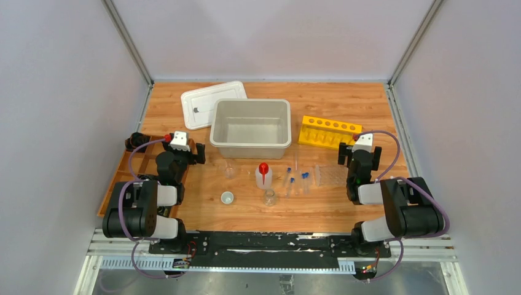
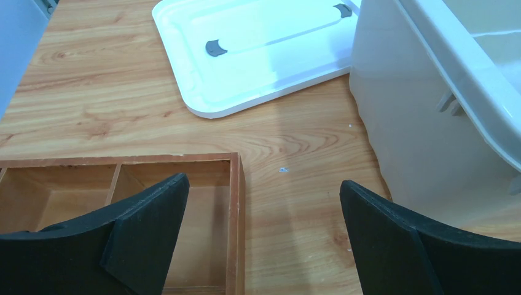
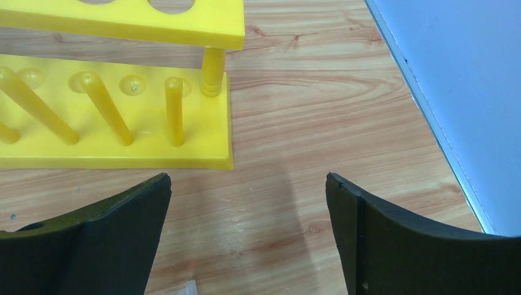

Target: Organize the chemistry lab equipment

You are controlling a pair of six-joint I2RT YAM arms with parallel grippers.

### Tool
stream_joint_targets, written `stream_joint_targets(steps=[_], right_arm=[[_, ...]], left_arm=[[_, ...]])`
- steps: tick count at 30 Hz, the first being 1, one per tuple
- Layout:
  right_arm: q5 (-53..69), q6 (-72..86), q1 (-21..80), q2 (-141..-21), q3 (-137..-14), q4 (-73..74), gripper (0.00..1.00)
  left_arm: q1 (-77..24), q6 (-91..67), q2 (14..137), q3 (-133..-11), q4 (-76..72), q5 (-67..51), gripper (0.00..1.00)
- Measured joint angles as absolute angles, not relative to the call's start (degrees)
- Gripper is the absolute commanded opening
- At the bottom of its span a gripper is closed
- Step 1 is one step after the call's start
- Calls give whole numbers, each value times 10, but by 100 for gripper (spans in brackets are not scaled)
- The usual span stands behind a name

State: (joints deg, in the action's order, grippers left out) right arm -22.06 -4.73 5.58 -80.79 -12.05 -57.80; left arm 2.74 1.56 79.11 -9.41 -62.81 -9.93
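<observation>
The white squeeze bottle with a red nozzle (image 1: 263,174) stands mid-table. Blue-capped test tubes (image 1: 292,183) lie to its right. A clear beaker (image 1: 229,169) stands to its left, a clear flask (image 1: 269,196) in front of it, and a tiny white cup (image 1: 227,198) at the front left. My left gripper (image 1: 182,149) (image 2: 263,182) is open and empty, over the corner of the wooden tray (image 2: 236,203). My right gripper (image 1: 359,152) (image 3: 247,178) is open and empty, just in front of the yellow test tube rack (image 1: 329,131) (image 3: 123,153).
A grey bin (image 1: 251,144) (image 2: 418,123) stands at the back centre, with its white lid (image 1: 212,104) (image 2: 258,55) flat to its left. The wooden tray (image 1: 132,178) lies along the left edge, with a black object (image 1: 136,140) at its far end. A clear ribbed holder (image 1: 329,175) lies near the right arm.
</observation>
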Motion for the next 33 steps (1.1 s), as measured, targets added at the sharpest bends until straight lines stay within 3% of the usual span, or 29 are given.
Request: stream_joint_targets(steps=[21, 27, 33], right_arm=[[-225, -46, 56, -768, -119, -564, 100], [-236, 3, 56, -618, -149, -393, 100], [-214, 81, 56, -511, -271, -147, 100]], left_arm=[[28, 16, 757, -95, -594, -99, 100], [28, 31, 653, -171, -433, -98, 100], [35, 33, 600, -285, -218, -110, 100]])
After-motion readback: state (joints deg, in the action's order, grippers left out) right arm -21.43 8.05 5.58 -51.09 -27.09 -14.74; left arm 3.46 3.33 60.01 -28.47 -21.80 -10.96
